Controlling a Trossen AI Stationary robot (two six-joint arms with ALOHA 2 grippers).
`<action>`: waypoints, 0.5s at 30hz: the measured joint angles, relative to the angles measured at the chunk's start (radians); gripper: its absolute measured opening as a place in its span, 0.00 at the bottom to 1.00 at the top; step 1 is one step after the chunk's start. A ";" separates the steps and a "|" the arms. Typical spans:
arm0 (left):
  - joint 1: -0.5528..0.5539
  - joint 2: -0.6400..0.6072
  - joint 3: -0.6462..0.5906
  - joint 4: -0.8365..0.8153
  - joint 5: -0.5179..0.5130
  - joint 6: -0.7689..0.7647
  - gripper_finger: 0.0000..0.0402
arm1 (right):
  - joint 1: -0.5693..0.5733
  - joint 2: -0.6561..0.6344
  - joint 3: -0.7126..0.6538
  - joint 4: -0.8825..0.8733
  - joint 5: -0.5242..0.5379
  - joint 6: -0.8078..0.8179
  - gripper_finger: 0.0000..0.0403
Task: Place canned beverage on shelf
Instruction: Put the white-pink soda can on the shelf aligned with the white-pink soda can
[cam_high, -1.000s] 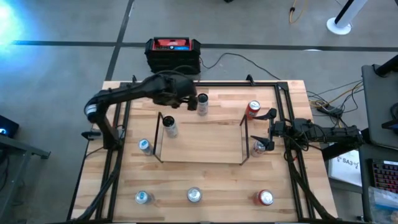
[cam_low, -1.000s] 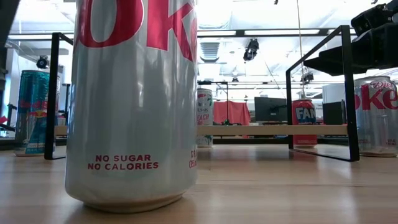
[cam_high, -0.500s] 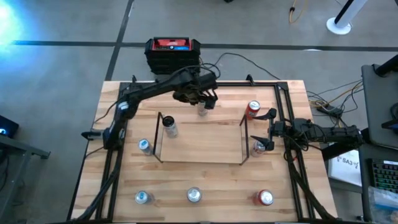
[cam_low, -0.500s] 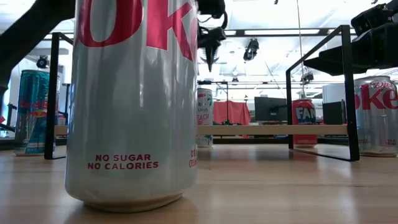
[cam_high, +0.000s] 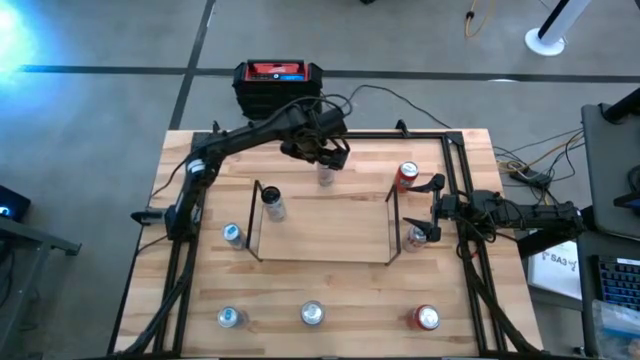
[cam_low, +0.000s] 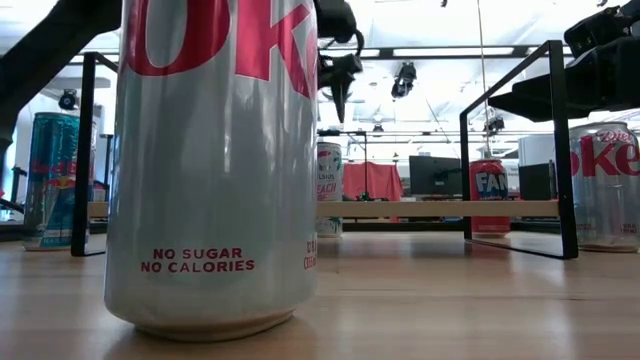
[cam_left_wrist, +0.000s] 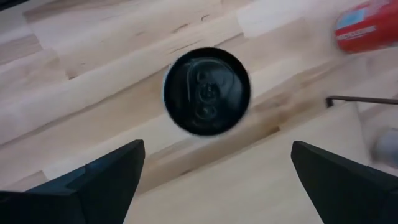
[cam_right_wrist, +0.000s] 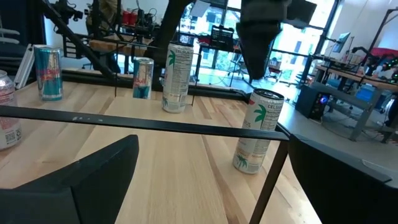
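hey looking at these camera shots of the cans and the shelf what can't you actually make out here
- Low view: the big Coke can up close blocks the table's middle and part of the shelf; its top is cut off by the edge.
- High view: can labels are too small to read; the left gripper covers the top of the can under it.
- Left wrist view: only that can's dark lid shows; the red can is blurred and cropped.
- Right wrist view: the left gripper's upper part is cut off.

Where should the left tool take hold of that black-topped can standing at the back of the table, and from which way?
Grip the black-topped can on its round side wall just below the rim, coming straight down from above. It stands upright with bare table all round it, and the left tool hangs open right over it, one finger to each side in the left wrist view. The right tool waits by the shelf.
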 joint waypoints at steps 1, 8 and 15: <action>0.001 0.012 -0.001 0.002 -0.005 0.006 0.97 | 0.000 0.000 0.000 0.000 0.000 -0.001 0.99; 0.021 0.096 0.047 0.015 -0.010 0.046 0.97 | 0.000 0.000 0.000 0.000 0.000 0.000 0.99; 0.035 0.192 0.165 -0.071 -0.013 0.052 0.96 | 0.000 0.000 0.000 0.000 0.000 -0.002 0.99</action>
